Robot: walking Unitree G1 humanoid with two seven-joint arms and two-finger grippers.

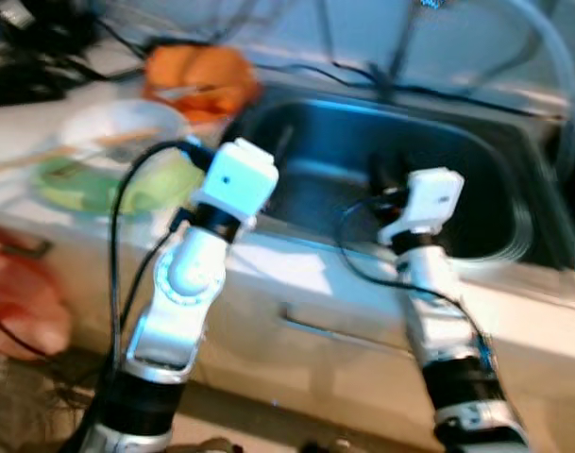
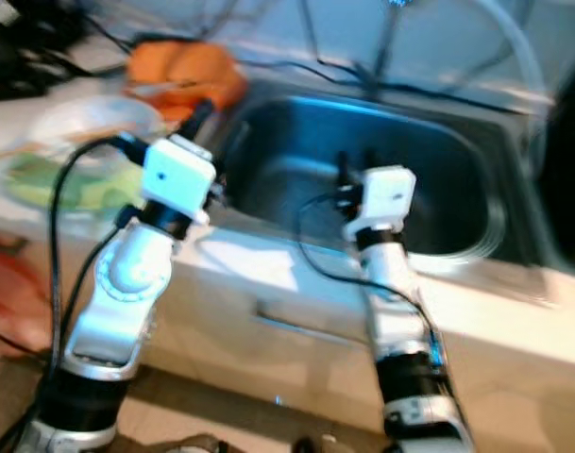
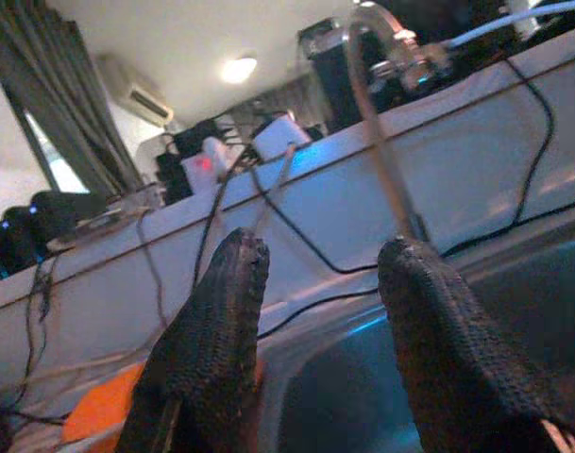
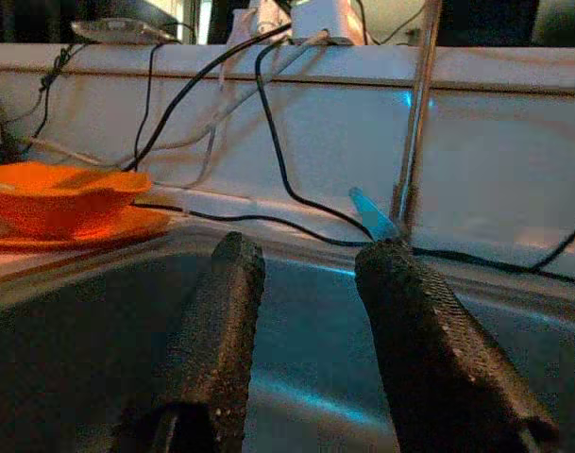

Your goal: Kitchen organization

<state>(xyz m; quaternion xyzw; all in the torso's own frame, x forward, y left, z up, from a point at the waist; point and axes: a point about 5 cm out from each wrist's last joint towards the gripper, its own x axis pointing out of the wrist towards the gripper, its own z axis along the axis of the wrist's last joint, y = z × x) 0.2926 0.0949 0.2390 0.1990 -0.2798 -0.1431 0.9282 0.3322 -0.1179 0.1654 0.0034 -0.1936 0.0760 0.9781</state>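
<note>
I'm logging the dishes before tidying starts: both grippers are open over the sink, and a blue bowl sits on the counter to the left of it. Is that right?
Not quite: the bowl is orange, not blue, as the right wrist view shows. The rest holds: the left gripper and right gripper are open over the sink, and the bowl sits left of it.

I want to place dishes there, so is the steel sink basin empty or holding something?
Looks empty: the dark steel sink basin shows bare metal, though blur hides small items.

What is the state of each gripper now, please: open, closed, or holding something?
Left gripper: open, holding nothing, at the sink's left rim.
Right gripper: open, holding nothing, over the sink basin.
</note>
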